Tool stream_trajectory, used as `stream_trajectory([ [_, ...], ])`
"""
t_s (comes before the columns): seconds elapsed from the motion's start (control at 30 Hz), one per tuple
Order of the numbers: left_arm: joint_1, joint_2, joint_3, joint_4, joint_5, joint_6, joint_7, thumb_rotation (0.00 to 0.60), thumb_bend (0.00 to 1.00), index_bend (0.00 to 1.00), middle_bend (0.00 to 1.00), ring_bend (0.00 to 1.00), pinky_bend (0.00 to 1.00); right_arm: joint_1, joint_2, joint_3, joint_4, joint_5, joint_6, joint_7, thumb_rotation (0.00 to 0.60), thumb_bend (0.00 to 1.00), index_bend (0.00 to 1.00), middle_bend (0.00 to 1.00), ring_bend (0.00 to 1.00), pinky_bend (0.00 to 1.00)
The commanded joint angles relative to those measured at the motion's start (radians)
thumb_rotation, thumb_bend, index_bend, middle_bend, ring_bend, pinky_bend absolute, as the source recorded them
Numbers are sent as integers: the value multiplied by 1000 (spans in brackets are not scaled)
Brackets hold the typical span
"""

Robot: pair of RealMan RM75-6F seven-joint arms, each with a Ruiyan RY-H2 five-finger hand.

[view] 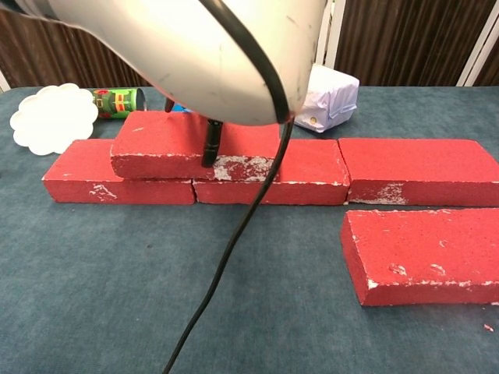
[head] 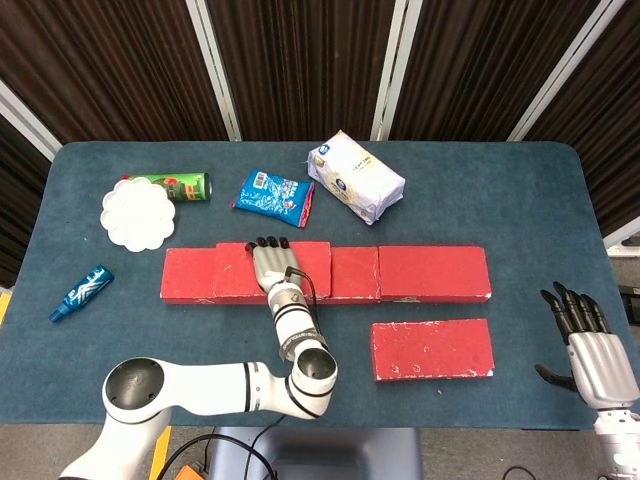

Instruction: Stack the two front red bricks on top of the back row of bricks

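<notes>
A red brick (head: pixel 232 270) (view: pixel 160 145) lies on top of the left part of the back row of red bricks (head: pixel 435 272) (view: pixel 421 170). My left hand (head: pixel 272 264) grips it from above, fingers over its far edge and a dark thumb (view: pixel 209 145) on its front face. In the chest view the white left forearm hides most of that hand. The other front red brick (head: pixel 432 348) (view: pixel 425 253) lies flat on the table in front of the row's right end. My right hand (head: pixel 590 342) hovers open near the table's front right corner, away from any brick.
Behind the row lie a white plate (head: pixel 137 214), a green can (head: pixel 172 186), a blue snack bag (head: pixel 274 193) and a white tissue pack (head: pixel 356 177) (view: pixel 327 95). A blue bottle (head: pixel 81 293) lies at the left edge. A black cable (view: pixel 226 257) hangs from the left arm.
</notes>
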State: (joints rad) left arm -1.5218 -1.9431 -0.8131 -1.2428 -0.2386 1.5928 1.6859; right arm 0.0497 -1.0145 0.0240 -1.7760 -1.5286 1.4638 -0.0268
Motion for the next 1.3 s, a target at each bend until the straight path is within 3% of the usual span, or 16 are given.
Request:
stream_trajectory([
  [0.03, -1, -2, 0, 2, 1, -1, 0, 600, 222, 0, 6, 0, 143, 0, 0, 0, 0, 0, 0, 0, 600, 0, 165, 1, 18, 0],
  [1.3, -5, -25, 27, 43, 40, -23, 40, 600, 199, 0, 0, 0, 127, 2, 1, -2, 0, -2, -5, 4, 600, 0, 166, 2, 17, 0],
])
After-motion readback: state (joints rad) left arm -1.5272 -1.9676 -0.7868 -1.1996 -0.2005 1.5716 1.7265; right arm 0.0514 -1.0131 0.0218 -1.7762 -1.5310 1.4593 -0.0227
